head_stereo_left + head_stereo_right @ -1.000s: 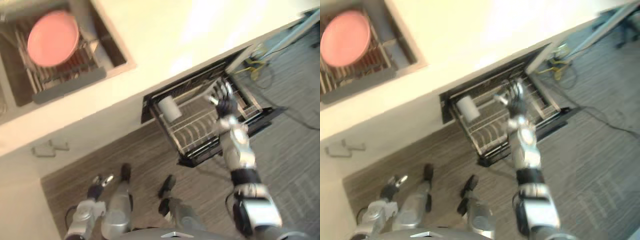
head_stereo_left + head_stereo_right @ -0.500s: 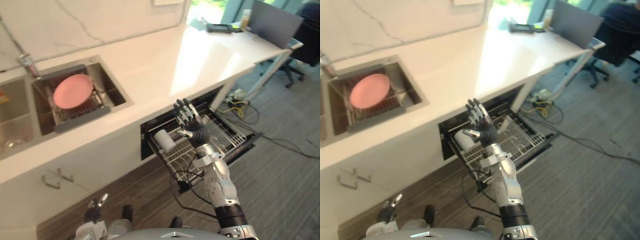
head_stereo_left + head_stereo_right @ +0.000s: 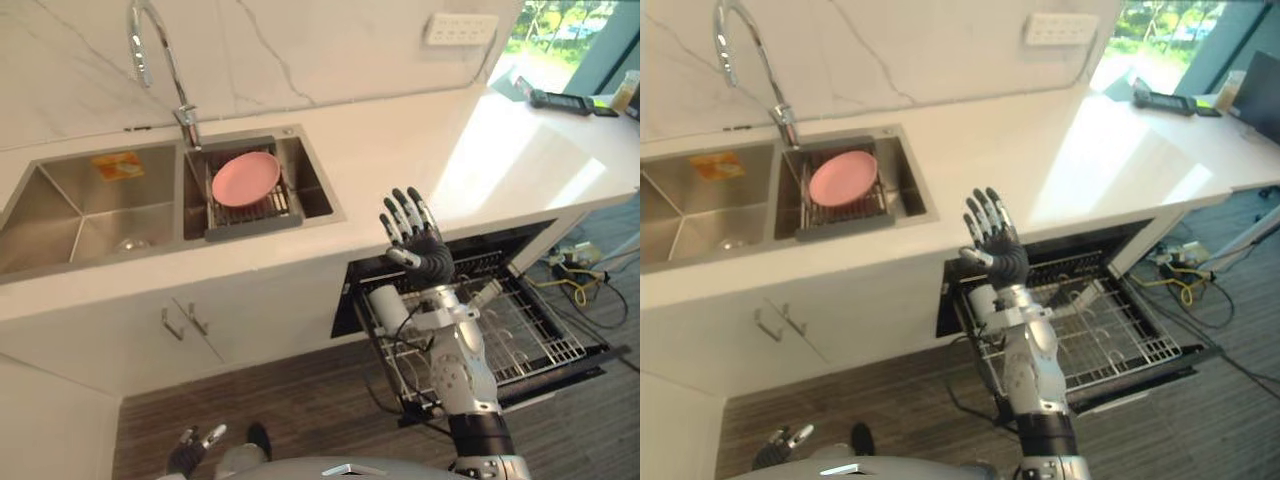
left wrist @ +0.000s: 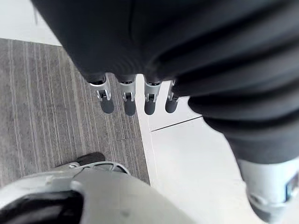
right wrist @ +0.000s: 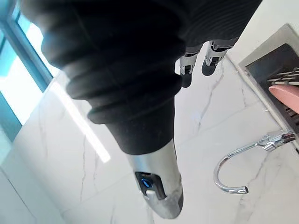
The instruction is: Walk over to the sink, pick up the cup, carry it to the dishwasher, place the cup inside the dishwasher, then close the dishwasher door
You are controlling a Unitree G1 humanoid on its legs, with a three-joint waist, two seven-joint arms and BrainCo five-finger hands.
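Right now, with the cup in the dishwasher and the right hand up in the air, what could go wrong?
The rack is pulled out over the open door; lifting the door first would likely jam. The cup seems to lie on its side, so pushing the rack may roll it. The raised, open right hand could clip the counter coming down.

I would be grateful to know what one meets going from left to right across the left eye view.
faucet → pink plate → right robot hand → dark device on the counter. The cup and the dishwasher rack overlap the hand, so they are left out.
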